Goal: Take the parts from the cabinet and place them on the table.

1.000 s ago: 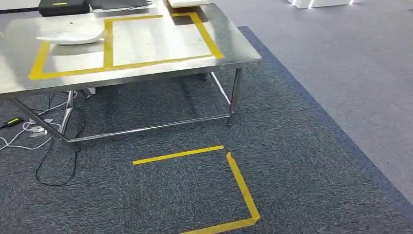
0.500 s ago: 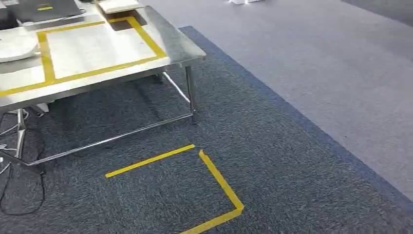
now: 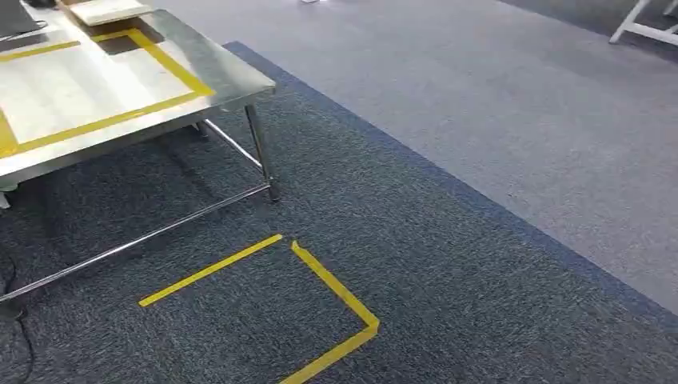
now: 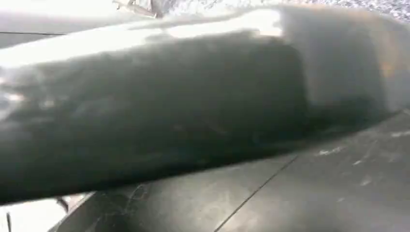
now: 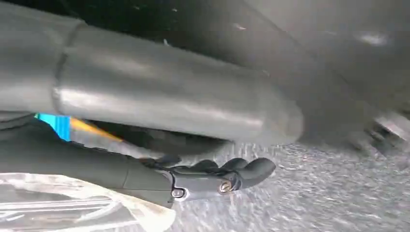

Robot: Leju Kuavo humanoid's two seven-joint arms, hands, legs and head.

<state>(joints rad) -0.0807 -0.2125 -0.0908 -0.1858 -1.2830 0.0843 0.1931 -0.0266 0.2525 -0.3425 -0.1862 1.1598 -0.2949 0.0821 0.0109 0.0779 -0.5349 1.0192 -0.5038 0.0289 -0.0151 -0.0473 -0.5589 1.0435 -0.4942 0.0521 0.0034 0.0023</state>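
Note:
The steel table [image 3: 232, 76] stands at the upper left of the head view, marked with yellow tape rectangles [image 3: 172, 68]. A flat light board [image 3: 108, 10] lies at its far corner. No cabinet or part appears in the head view. In the right wrist view my right hand [image 5: 217, 179] hangs over the speckled carpet, its dark fingers [image 5: 251, 169] lightly bent with nothing between them. The left wrist view is a dark blur.
A yellow tape corner [image 3: 328, 276] marks the dark carpet in front of the table. Lighter grey carpet [image 3: 480, 96] spreads to the right beyond a blue border. A white frame leg [image 3: 640, 24] stands far right. Cables [image 3: 12, 304] lie under the table.
The camera has swung to the right: the table and floor tape slid left in the picture, and the white part lying on the table passed out of frame.

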